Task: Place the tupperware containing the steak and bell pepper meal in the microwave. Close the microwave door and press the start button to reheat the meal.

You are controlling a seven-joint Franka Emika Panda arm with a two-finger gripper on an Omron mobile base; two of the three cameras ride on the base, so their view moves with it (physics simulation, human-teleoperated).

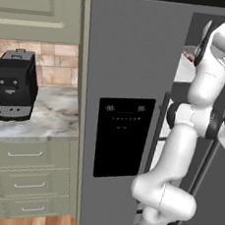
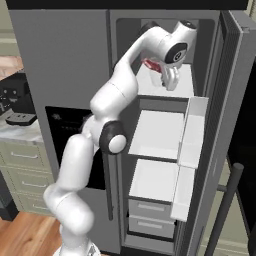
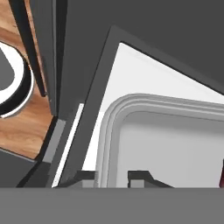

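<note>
Tupperware (image 2: 151, 65) sits on the top shelf (image 2: 182, 85) of the open fridge (image 2: 65, 60), chilled storage before reheating. Gripper (image 2: 170, 82) reaches down over the tupperware's rim, fingers (image 3: 142, 177) straddling the wall and narrowed, apparently clamping it for lifting out.

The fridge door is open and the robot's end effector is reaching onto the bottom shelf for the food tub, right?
Not the bottom shelf. The right base view shows the end effector at the top shelf of the open fridge, beside the tupperware.
</note>
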